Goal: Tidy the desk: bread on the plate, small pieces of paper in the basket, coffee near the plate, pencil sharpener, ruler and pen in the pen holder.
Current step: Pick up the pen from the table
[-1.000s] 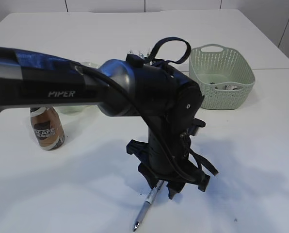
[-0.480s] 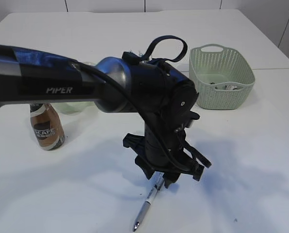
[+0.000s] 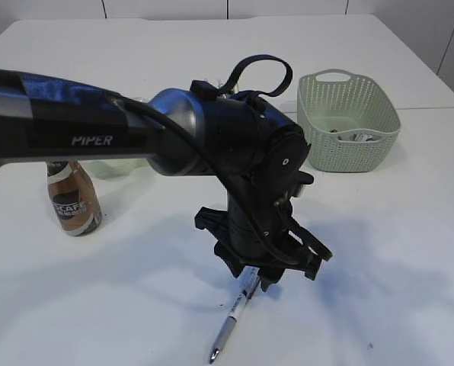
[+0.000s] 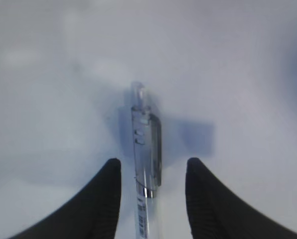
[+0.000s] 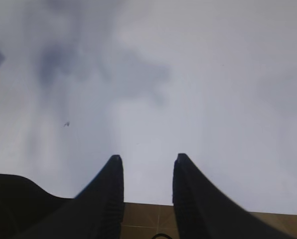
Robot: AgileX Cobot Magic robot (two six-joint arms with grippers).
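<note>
White desk (image 3: 410, 252) fills the scene as the left gripper (image 4: 151, 167) hangs low over a clear-barrelled pen (image 3: 234, 316), its black fingers (image 4: 101, 199) spread either side of the barrel without touching it. Coffee (image 3: 73, 200) stands at left, the basket (image 3: 349, 122) behind; the right gripper (image 5: 144, 164) hovers parted over bare tabletop.

You're looking at a robot test bench: a bare white table (image 3: 410, 252), pale panelled wall behind it, staged desk clutter.

one pen (image 3: 234, 316) lying flat, one coffee bottle (image 3: 72, 200), one basket (image 3: 349, 122), one plate (image 3: 113, 168)
</note>
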